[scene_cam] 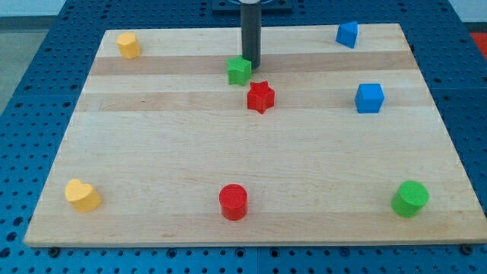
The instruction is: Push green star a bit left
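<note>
The green star (239,71) lies on the wooden board (152,144) near the top middle of the view. My tip (252,64) is just to the right of the green star and slightly above it in the view, touching or nearly touching its upper right edge. The red star (260,97) lies just below and to the right of the green star, a small gap apart.
A yellow block (128,45) sits at the top left and a yellow heart (82,195) at the bottom left. A red cylinder (233,202) is at the bottom middle, a green cylinder (410,198) at the bottom right. Two blue blocks (348,34) (370,98) are on the right.
</note>
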Available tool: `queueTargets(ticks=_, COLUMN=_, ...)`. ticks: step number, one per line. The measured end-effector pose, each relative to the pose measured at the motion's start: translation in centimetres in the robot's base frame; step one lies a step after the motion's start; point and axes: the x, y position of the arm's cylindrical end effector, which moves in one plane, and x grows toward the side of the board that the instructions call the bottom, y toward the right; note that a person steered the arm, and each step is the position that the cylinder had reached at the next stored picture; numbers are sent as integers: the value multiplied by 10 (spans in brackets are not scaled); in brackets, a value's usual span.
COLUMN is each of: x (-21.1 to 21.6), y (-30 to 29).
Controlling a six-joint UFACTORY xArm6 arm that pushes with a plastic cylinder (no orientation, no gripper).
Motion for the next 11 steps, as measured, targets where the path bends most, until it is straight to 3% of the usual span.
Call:
queueTargets(ticks=2, x=3, y=-20)
queueTargets(ticks=4, x=6, y=21)
queueTargets(ticks=6, x=38, y=6)
queueTargets(ticks=11, x=36, y=-54)
